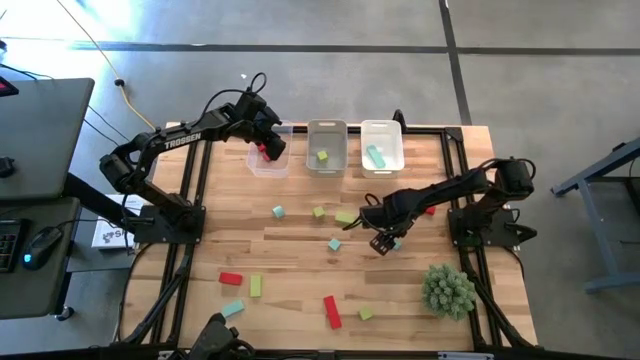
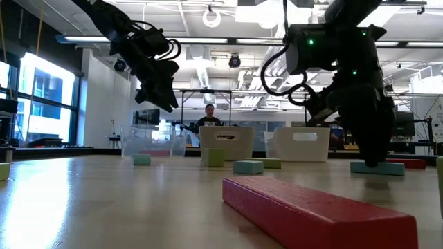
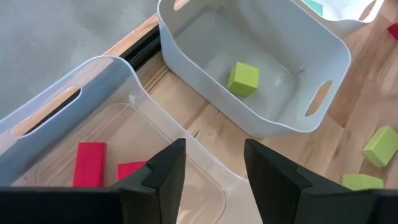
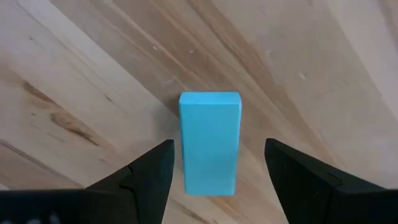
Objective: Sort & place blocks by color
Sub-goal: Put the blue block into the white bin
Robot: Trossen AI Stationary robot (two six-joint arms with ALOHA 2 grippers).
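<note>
**Table contents, front edge to back row of bins**

Front of table: a long red bar (image 1: 331, 311) lies near the front edge and fills the foreground of the low view (image 2: 315, 214). Beside it sits a small yellow-green cube (image 1: 365, 313). Further left are a teal block (image 1: 232, 309), a yellow-green bar (image 1: 256, 286) and a short red bar (image 1: 231, 278). The spiky green fake plant (image 1: 448, 288) stands at the front right; only the high view shows it.

Mid-table: the right gripper (image 1: 383, 243) is lowered over a teal bar (image 4: 209, 142). The right wrist view alone shows the fit: both fingers spread wide, one either side of the bar, with wood showing in both gaps. Nearby loose pieces are a teal cube (image 1: 334, 244), a yellow-green block (image 1: 345, 217), a yellow-green cube (image 1: 318, 212), a teal cube (image 1: 278, 211) and a red block (image 1: 430, 210), partly hidden by the arm.

Back row: the left gripper (image 1: 272, 146) hangs above the leftmost clear bin (image 3: 68, 99), fingers parted and empty. The left wrist view shows two red blocks (image 3: 89, 163) in that bin. The middle bin (image 1: 327, 146) holds one yellow-green cube (image 3: 242, 79). The right bin (image 1: 382, 144) holds a teal bar (image 1: 374, 155), plain only from above.

Beyond the table: a person (image 2: 209, 117), seen in the low view only.
</note>
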